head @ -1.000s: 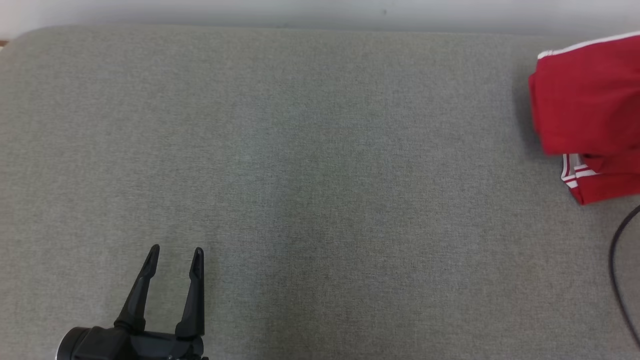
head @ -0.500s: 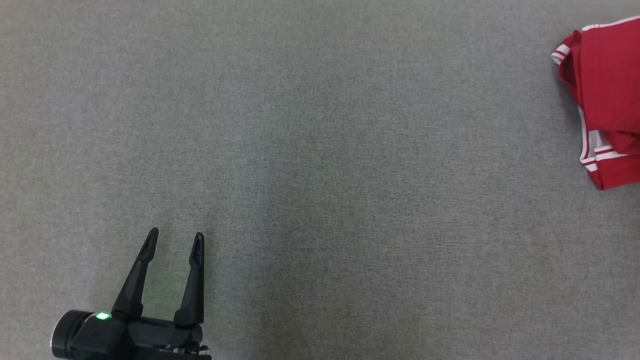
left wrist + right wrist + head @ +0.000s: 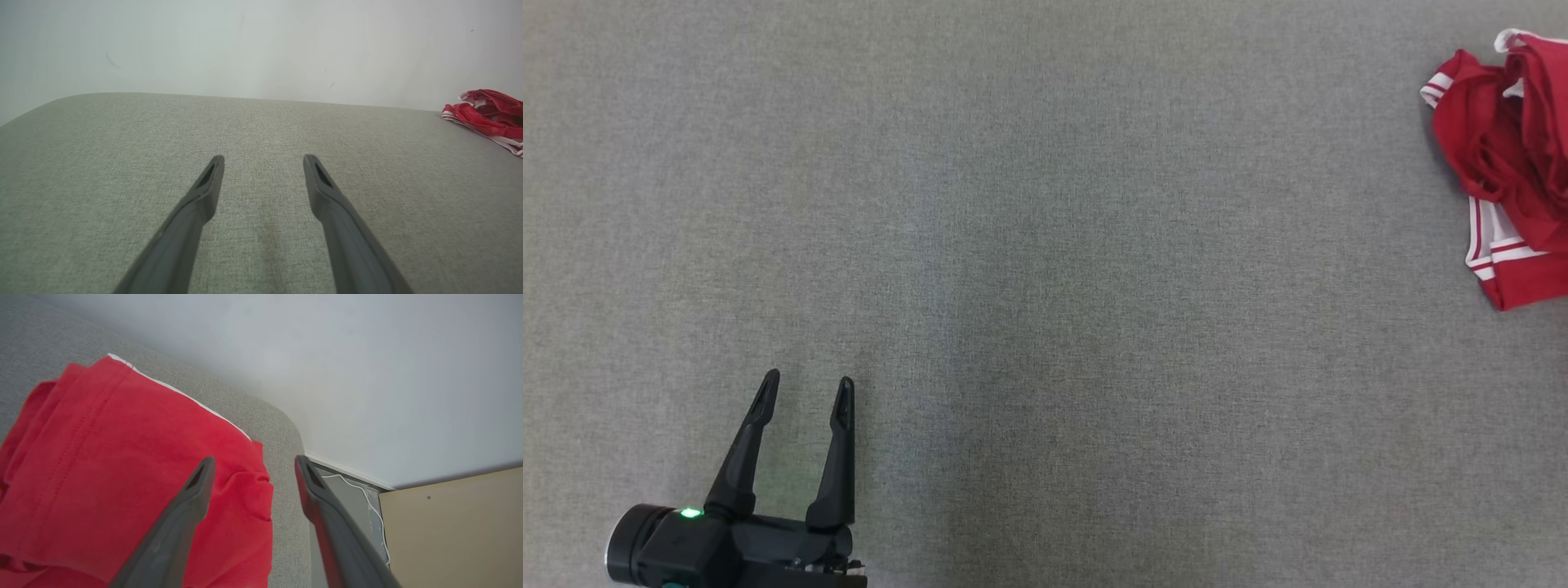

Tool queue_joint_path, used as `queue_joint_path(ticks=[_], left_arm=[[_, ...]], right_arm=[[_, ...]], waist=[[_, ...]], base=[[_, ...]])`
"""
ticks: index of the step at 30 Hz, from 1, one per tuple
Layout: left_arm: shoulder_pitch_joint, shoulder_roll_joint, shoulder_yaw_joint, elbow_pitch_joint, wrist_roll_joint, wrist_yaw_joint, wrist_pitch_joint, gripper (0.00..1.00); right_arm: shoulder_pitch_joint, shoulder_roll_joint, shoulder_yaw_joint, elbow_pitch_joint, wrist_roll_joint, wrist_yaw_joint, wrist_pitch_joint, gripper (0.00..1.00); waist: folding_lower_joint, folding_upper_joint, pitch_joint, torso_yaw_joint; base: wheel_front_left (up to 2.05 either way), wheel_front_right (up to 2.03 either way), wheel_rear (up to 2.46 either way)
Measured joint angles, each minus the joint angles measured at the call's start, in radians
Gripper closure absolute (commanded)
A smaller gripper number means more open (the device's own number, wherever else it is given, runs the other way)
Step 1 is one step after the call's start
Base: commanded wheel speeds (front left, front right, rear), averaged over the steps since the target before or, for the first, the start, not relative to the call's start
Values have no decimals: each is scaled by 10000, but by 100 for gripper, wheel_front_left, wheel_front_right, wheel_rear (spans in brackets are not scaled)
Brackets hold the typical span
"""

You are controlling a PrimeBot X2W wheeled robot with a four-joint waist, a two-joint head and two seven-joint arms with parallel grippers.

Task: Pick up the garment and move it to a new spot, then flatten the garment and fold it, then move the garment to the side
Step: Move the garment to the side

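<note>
Garment (image 3: 1507,155) sits rumpled at table's (image 3: 1045,245) far right edge; right gripper (image 3: 254,459) hovers over it, jaws wide, empty (left gripper (image 3: 808,377) likewise). Could be set aside or awaiting pickup; either way, keep fingers clear of loose folds.

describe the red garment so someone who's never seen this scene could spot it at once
Start with the wide grey fabric surface against the pale wall. At its right-hand end, near the rounded corner, lies a crumpled garment. It is bright red with white stripe trim, the one coloured thing there, unlike the black left gripper far to its left.
</note>
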Motion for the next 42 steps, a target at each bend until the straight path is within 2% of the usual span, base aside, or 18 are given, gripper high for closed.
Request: queue_joint_path(ticks=[4, 6, 7, 9, 11, 16, 18, 19, 25, 31, 34, 35, 37, 42], left_arm=[[2, -4, -13, 115, -84, 6, 0, 0], [6, -8, -19, 182, -125, 10, 0, 0], [47, -12, 2, 290, -182, 40, 0, 0], [101, -10, 27, 347, -188, 52, 0, 0], [283, -10, 90, 401, -334, 81, 0, 0], [643, -13, 222, 430, -451, 169, 0, 0], [719, -15, 280, 472, -483, 182, 0, 0], [830, -13, 326, 581, -525, 207, 0, 0], [1049, -15, 445, 688, -546, 247, 0, 0], [1235, -15, 506, 715, -552, 255, 0, 0], [1293, -15, 497, 740, -548, 278, 0, 0], [1397, -13, 468, 746, -539, 314, 0, 0], [1443, -15, 431, 780, -537, 345, 0, 0], [1587, -15, 443, 798, -500, 395, 0, 0]], right_arm=[[-128, 259, -456, 819, 251, 0, -374, 0], [-137, 581, -1112, 1145, 823, 0, -1020, 0], [-79, 1001, -1595, 1287, 1344, 0, -1735, 0], [-13, 1200, -1641, 1321, 1365, 0, -2079, 0], [349, 1732, -2029, 1300, 1647, 0, -2836, 0], [956, 2357, -2692, 571, 1695, 0, -3164, 0], [1183, 2577, -3336, -77, 1432, 0, -3179, 0], [1653, 2788, -4151, -738, 1158, 0, -3185, 0], [3862, 3710, -6600, -2759, -497, 0, -3183, 0], [6187, 4939, -8247, -4320, -2320, 0, -3196, 0], [7116, 5540, -9311, -5185, -3135, 0, -3202, 0], [7801, 5937, -9848, -5632, -3710, 0, -3202, 0], [8506, 6286, -10370, -6027, -4381, -2, -3200, 0], [9701, 6997, -10792, -6631, -5419, 0, -3200, 0]], waist=[[-1, 0, -212, -25], [-1, 0, -364, -33], [-1, 0, -547, -42], [-1, 0, -650, -51], [-1, 0, -980, -94], [-1, 0, -1568, -219], [-2, -1, -1791, -290], [-3, -1, -2011, -368], [-3, -1, -2659, -554], [-3, -1, -3257, -695], [-3, -1, -3542, -723], [-3, -1, -3693, -725], [-2, -1, -3818, -706], [-2, -1, -4017, -642]], base=[[0, 0, 0], [0, 0, 0], [0, 0, 0], [0, 0, 0], [0, 0, 0], [0, 0, 0], [0, 0, 0], [0, 0, 0], [0, 0, 0], [0, 0, 0], [0, 0, 0], [0, 0, 0], [0, 0, 0], [0, 0, 0]])
